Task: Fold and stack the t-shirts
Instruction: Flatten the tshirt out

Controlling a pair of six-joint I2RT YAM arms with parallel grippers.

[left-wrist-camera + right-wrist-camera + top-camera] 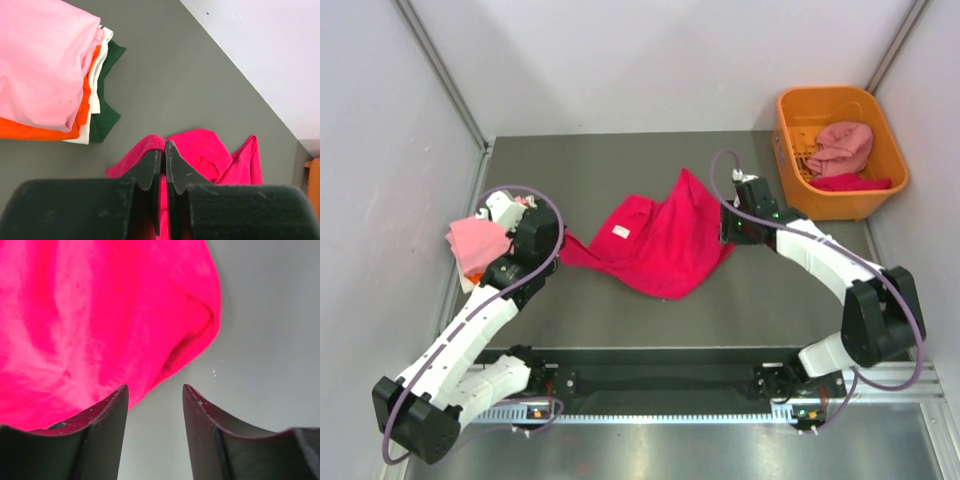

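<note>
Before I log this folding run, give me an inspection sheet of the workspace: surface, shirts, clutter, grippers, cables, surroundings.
Surface: dark grey matte table, flat.
Job's things: crimson-pink t-shirt crumpled at centre, white label showing; folded stack at left, light pink over orange, white, dark green; dusty pink shirt crumpled at far right.
Clutter: orange plastic basket holding that shirt, far right corner.
Grippers: left gripper shut on the crimson-pink t-shirt's edge; right gripper open at its opposite edge.
Cables: purple cables looped along both arms.
Surroundings: white walls.
</note>
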